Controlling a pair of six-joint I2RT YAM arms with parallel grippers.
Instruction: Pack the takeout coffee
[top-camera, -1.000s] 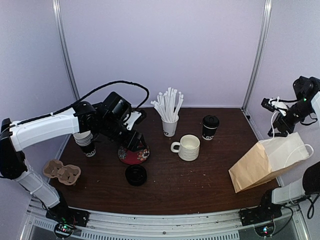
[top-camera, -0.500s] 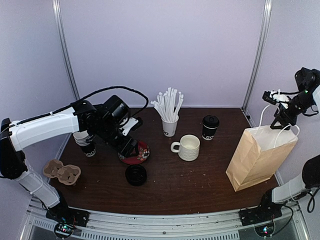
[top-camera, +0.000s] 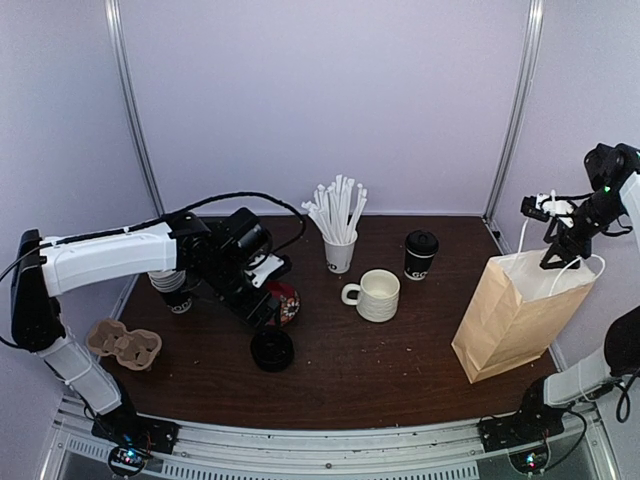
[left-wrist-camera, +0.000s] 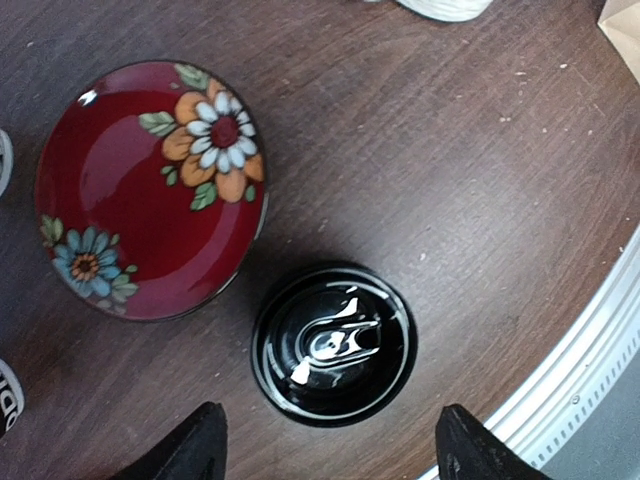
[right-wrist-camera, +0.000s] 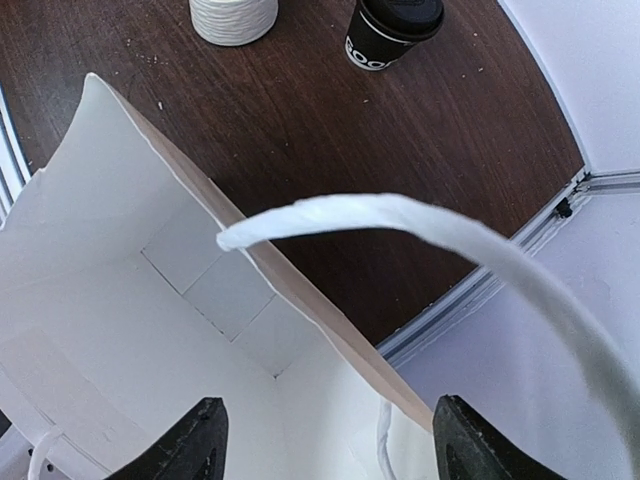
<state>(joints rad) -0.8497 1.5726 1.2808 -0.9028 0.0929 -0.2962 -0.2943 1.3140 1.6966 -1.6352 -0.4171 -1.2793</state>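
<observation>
1. Nearest the arm bases, a cardboard cup carrier (top-camera: 123, 343) lies at the left front of the table (top-camera: 400, 370). A black lid (top-camera: 272, 350) sits to its right, apart from it.
2. The left gripper (left-wrist-camera: 335, 455) hangs over that lid, its fingers spread wide with nothing between them. In the wrist view the lid lies just ahead of the fingertips.
3. Just beyond the lid is a red plate (left-wrist-camera: 150, 190) painted with flowers, very close to it; whether they touch I cannot tell.
4. On the right, a brown paper bag (top-camera: 515, 310) stands upright with its mouth open.
5. The right gripper (right-wrist-camera: 335, 450) is above the bag's mouth with its fingers spread. A white cord handle (right-wrist-camera: 400, 215) arcs across its view and is not pinched.
6. At mid-table stands a cream ribbed mug (top-camera: 378, 295). Far to its left, a stack of unlidded paper cups (top-camera: 172, 290) is partly hidden behind the left arm.
7. The takeout coffee (top-camera: 420, 254) stands upright and lidded, behind and to the right of the mug. It is outside the bag and well apart from it.
8. Farthest back is a white cup of straws (top-camera: 340, 240).
</observation>
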